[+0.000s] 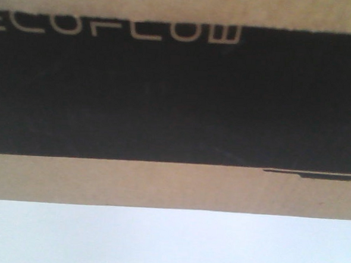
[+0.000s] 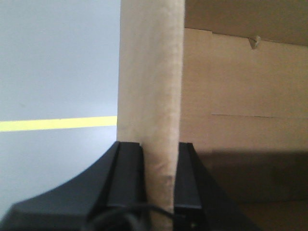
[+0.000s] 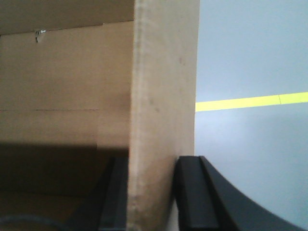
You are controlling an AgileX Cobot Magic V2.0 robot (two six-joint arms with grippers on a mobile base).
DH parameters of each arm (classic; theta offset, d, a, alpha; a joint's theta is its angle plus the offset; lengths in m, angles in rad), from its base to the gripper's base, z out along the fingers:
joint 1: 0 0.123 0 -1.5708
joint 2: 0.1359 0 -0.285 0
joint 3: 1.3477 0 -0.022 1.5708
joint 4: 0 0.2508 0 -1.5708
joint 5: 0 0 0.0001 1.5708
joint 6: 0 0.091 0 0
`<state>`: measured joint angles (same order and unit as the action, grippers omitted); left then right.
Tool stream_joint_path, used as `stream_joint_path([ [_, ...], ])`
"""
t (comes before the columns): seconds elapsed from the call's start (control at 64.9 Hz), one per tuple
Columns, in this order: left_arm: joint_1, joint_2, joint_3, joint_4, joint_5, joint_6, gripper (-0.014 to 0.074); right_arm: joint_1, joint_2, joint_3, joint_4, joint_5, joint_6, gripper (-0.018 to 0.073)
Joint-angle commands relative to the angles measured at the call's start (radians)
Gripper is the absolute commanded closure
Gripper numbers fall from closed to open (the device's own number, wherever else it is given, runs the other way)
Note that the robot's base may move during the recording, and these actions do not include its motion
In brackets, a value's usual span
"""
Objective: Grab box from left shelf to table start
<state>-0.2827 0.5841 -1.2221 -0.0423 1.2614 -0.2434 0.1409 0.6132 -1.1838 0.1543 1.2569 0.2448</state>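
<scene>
The box [image 1: 160, 184] fills the front view: brown cardboard with a black panel and pale "ECOFLOW" lettering [image 1: 128, 28] cut off at the top. Its lower edge shows against the pale floor [image 1: 168, 244]. In the left wrist view my left gripper [image 2: 158, 145] is shut on an upright wall of the box [image 2: 149, 72], one black finger [image 2: 127, 168] on each face. My right gripper [image 3: 153, 161] likewise pinches the opposite box wall [image 3: 163, 72], one finger inside the box and one outside. The box interior shows beside each wall. The left shelf is out of view.
Past the box walls both wrist views show grey floor crossed by a yellow tape line [image 2: 57, 124] [image 3: 250, 101]. A thin dark slot mark [image 1: 313, 174] sits at the black panel's lower right.
</scene>
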Motion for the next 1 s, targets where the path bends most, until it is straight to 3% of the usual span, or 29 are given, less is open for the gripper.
stream_joint_path([
  [0.0, -0.005, -0.005, -0.043, 0.024, -0.125, -0.020, 0.0699, -0.005, 0.009, -0.026, -0.069, 0.066, -0.002, 0.0503],
  [0.986, -0.005, -0.005, -0.043, 0.022, -0.184, -0.020, 0.0699, -0.005, 0.009, -0.026, -0.069, 0.059, -0.002, 0.0503],
])
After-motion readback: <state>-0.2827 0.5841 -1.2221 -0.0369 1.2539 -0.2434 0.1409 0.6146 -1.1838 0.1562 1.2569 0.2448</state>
